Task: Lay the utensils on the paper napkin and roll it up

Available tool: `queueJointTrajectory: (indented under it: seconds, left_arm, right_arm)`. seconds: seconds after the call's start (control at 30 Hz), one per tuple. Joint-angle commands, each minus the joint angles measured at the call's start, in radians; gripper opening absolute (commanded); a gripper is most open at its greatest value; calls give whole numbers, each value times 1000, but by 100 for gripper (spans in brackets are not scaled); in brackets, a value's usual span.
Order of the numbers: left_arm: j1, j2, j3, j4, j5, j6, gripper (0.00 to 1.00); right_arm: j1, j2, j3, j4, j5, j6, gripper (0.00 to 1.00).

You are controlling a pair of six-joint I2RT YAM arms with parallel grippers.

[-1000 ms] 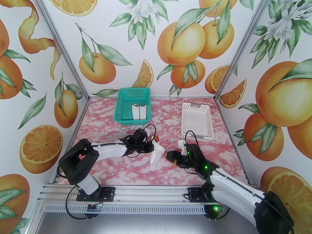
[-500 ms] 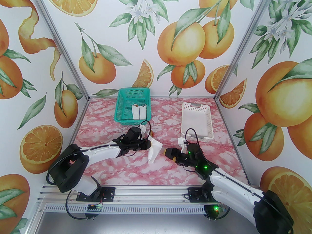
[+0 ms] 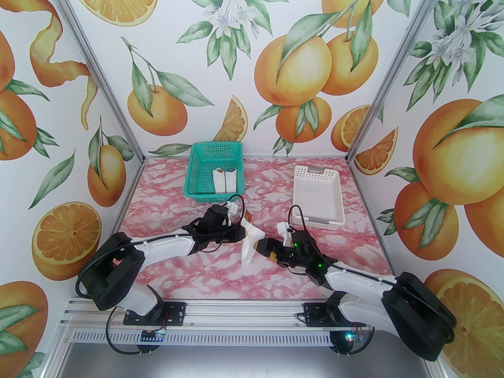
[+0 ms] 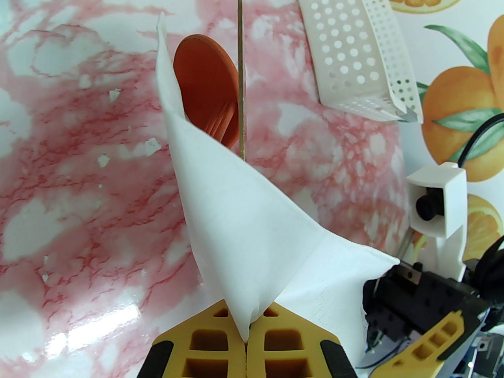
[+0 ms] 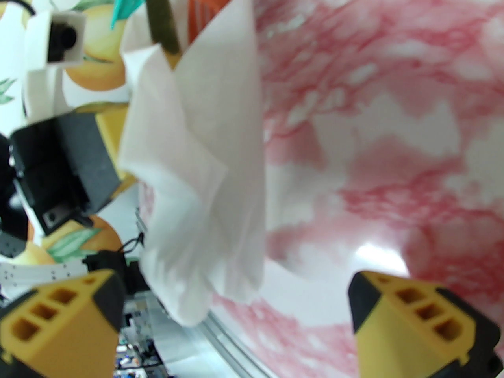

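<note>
- Two baskets at the far side of the table (image 3: 197,274), well apart: one teal basket (image 3: 195,171) on the left, one white basket (image 3: 338,195) on the right.
- Two white wrapped bundles (image 3: 219,182) with brown tips, standing side by side inside the teal basket.
- One paper napkin (image 4: 236,219), folded into a cone and held near the table centre, between both grippers.
- Three utensils standing out from the open top of the paper napkin: one orange spoon (image 4: 204,73), one orange fork (image 4: 222,120) lying against the spoon, one olive-brown knife (image 4: 240,73) seen on its edge.
- Left gripper (image 4: 246,341): yellow pads pressed together on the bottom tip of the paper napkin.
- Right gripper (image 5: 234,293): fingers wide apart, nothing clamped, the lower corner of the paper napkin hanging between them, nearer to one finger.
- Surface: glossy pink and white marble pattern, with a bright light reflection.
- Room: three walls (image 3: 295,73) printed with oranges, green leaves and white blossoms; one aluminium rail (image 3: 236,313) at the near edge, carrying both arm bases.
</note>
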Motion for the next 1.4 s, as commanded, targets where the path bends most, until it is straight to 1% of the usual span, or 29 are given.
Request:
queueJointTrajectory:
  seconds: [0.0, 0.3, 0.47, 0.53, 0.7, 1.0, 1.17, 1.37]
  left_arm:
    - [5, -24, -2, 54, 32, -15, 0]
    - [4, -59, 11, 55, 46, -32, 0]
    - [5, -72, 17, 53, 50, -37, 0]
    - [2, -84, 29, 53, 59, -47, 0]
    - [1, -96, 41, 55, 66, -54, 0]
    - [1, -104, 61, 59, 82, -68, 0]
    - [0, -99, 65, 67, 90, -76, 0]
    - [-2, -101, 65, 31, 74, -61, 0]
  right_arm:
    - [17, 28, 20, 159, -3, 8, 100]
    - [28, 80, 7, 229, 15, 20, 100]
    - [29, 99, 1, 280, 2, 31, 100]
    - [36, 127, -1, 345, -8, 47, 100]
    - [39, 173, -1, 435, -26, 74, 100]
    - [48, 237, -1, 526, -38, 106, 100]
    - [50, 236, 6, 519, -46, 108, 91]
    - [47, 208, -5, 490, -41, 106, 77]
